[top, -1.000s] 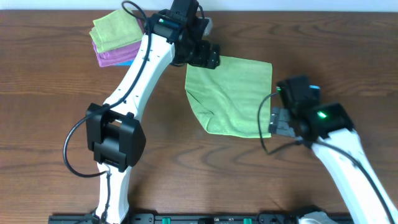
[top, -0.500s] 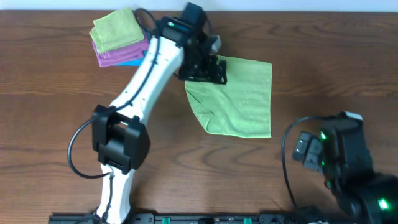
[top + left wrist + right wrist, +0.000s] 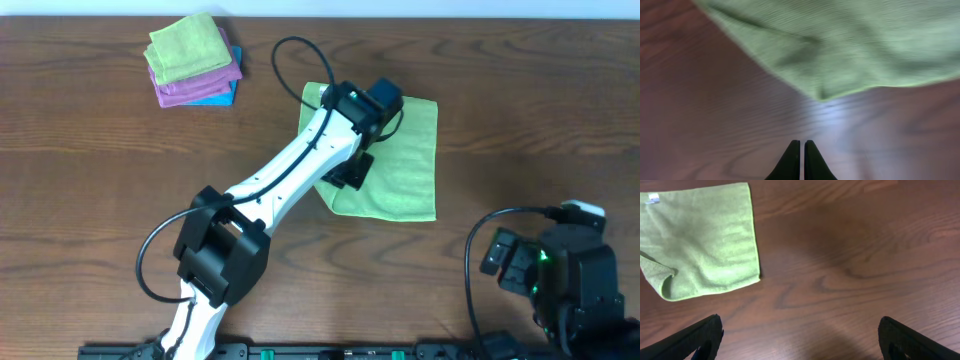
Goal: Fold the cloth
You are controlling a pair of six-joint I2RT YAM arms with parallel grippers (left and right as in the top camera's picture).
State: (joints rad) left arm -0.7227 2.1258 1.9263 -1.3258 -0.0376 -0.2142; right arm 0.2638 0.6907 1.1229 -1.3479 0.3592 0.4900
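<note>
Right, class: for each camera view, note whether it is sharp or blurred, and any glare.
Overhead: sharp, evenly lit. Left wrist: the cloth and table are smeared, with a pale glare patch below the cloth's corner. Right wrist: crisp wood grain, faint sheen.

I see the cloth (image 3: 405, 150) spread mostly flat on the table (image 3: 100, 220), right of centre toward the far edge. Lime-green terry, roughly square. One corner (image 3: 664, 280) curled over; white tag (image 3: 652, 199) at another.
</note>
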